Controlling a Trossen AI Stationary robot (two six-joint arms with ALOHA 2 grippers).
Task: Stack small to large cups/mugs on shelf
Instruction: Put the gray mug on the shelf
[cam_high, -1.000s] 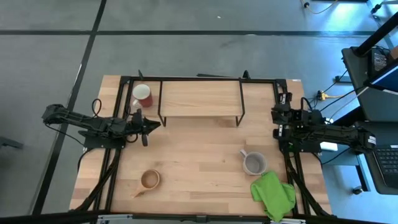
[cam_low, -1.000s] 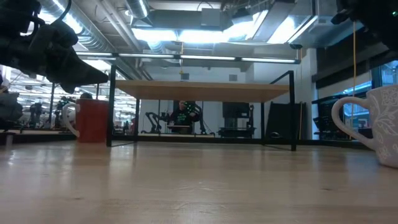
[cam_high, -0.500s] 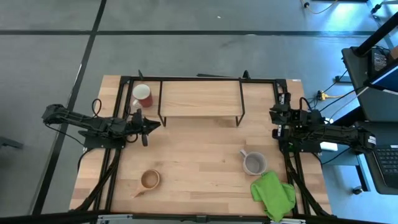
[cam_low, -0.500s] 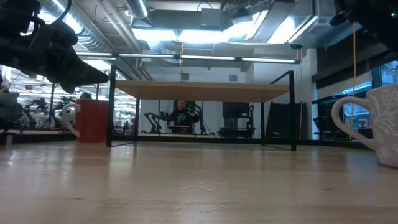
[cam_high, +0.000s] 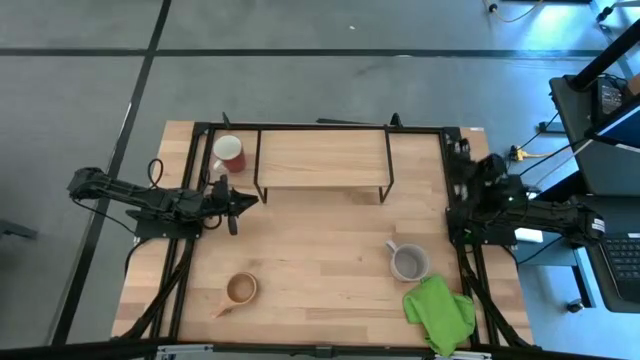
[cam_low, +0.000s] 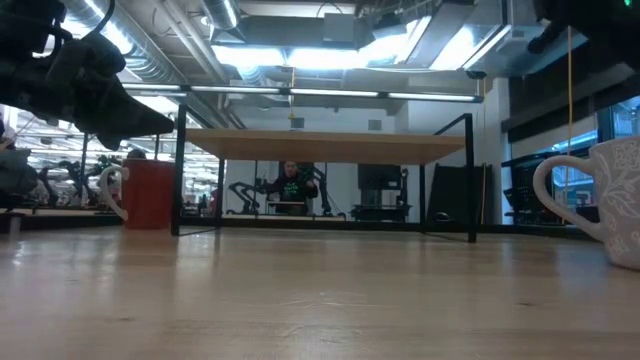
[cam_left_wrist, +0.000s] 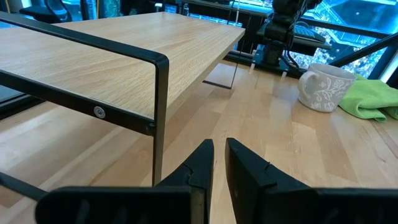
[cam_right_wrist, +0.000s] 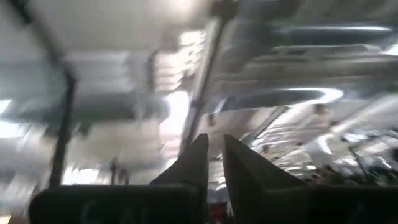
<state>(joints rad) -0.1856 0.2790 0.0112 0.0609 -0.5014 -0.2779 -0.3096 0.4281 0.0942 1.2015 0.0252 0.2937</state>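
Observation:
The shelf (cam_high: 322, 160) stands on thin black legs at the table's far middle, its board bare. The red mug (cam_high: 228, 153) stands on the table just left of it. The tan wooden cup (cam_high: 241, 289) sits near the front left, and the grey mug (cam_high: 409, 262) at the front right, both upright. My left gripper (cam_high: 245, 199) hovers shut by the shelf's near left leg, below the red mug in the high view, holding nothing (cam_left_wrist: 219, 155). My right gripper (cam_high: 478, 170) is at the table's right edge, tipped up toward the ceiling (cam_right_wrist: 211, 155), shut and empty.
A green cloth (cam_high: 439, 310) lies crumpled at the front right corner, beside the grey mug. A black metal frame (cam_high: 200, 130) runs along the table's edges. Bare tabletop (cam_high: 320, 250) stretches between the shelf and the near edge.
My right gripper has tipped up from roughly level to pointing at the ceiling, rolling about its own axis and rising a little, still at the table's right edge. Its fingers stay as they were. Left arm and all cups have kept still.

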